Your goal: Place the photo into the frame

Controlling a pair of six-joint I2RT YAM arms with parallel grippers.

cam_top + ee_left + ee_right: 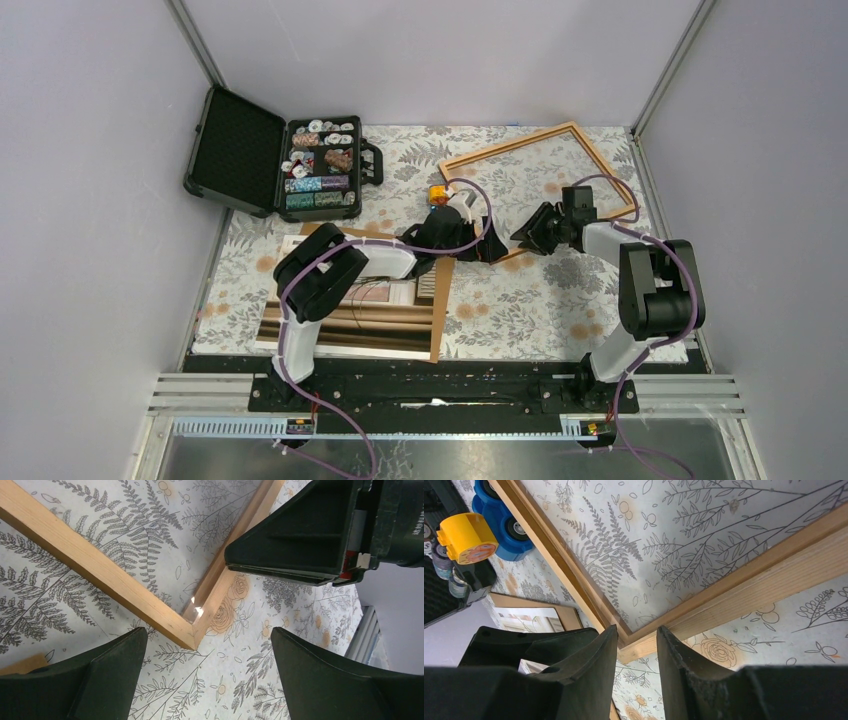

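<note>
Jaws, top view: L gripper [492, 248] spread wide, R gripper [523, 236] narrower; tips of both at near corner of frame [510, 141].
Frame, top view: flat on floral cloth [520, 300], far right, turned diamond-wise; long axis runs left-right, right end further back; one corner pts at arms.
Photo, top view: photo [350, 328] near left on backing board [442, 300], partly under L arm, stripes left-right, well apart from frame.
L wrist: fingers wide apart, frame corner in gap below; R gripper over one rail.
R wrist: fingers close together, straddling frame corner; can't tell if pinching. Yellow toy [466, 537] just beside frame.
</note>
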